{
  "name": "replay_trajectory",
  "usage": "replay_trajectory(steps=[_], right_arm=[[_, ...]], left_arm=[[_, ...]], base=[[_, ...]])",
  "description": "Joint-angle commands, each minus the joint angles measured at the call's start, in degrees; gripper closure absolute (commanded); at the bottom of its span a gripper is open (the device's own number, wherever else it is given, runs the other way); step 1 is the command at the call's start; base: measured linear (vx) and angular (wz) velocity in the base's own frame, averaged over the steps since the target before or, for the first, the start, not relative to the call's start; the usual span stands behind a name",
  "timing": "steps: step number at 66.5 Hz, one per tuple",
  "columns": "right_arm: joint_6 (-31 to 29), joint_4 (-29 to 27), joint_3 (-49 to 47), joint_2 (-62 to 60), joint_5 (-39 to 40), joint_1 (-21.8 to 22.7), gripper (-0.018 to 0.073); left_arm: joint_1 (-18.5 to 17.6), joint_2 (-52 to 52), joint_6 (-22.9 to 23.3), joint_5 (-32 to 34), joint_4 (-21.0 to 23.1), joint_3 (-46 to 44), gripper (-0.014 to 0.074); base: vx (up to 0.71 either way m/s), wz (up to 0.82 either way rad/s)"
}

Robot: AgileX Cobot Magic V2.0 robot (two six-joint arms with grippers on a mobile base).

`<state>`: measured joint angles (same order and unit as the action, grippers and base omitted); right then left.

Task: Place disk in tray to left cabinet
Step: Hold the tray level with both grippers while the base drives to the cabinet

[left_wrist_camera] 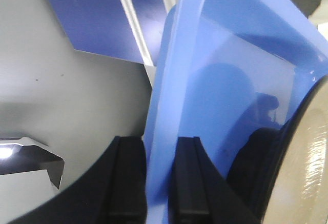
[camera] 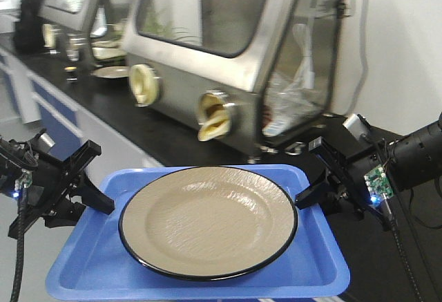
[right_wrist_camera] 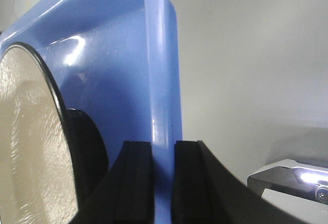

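Black counter [camera: 159, 133], steel glovebox [camera: 228, 46], blue tray [camera: 90, 260], disk [camera: 207, 219]

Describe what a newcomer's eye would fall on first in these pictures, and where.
First comes the glossy tan disk with its black rim, lying in the middle of the bright blue tray low in the front view. The left gripper and right gripper clamp the tray's rim at opposite ends. Behind, a steel glovebox with round ports stands on a dark bench.

Left claw [left_wrist_camera: 160, 183] and right claw [right_wrist_camera: 163, 183] each clamp the tray [camera: 207, 278] rim, apparently level.
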<state>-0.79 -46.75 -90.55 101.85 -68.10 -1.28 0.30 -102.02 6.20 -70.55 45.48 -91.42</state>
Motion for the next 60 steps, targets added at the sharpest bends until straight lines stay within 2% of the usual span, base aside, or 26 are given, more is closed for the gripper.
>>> replay_trajectory(steps=[1,38,60], right_arm=[[0.25,-7.29,-1.85,-3.11,-0.49,-0.48,0.0565],[0.25,-7.29,-1.85,-3.11,-0.49,-0.48,0.0565],[0.25,-7.29,-1.85,-3.11,-0.49,-0.48,0.0565]], left_arm=[[-0.66,3.08,1.99,0.69,8.68,-1.85,0.0596],[-0.66,3.08,1.99,0.22,8.68,-1.85,0.0596],[-0.66,3.08,1.99,0.08,8.68,-1.85,0.0596]], base=[[0.0,0.62],[0.07,0.72],[0.2,0.52]])
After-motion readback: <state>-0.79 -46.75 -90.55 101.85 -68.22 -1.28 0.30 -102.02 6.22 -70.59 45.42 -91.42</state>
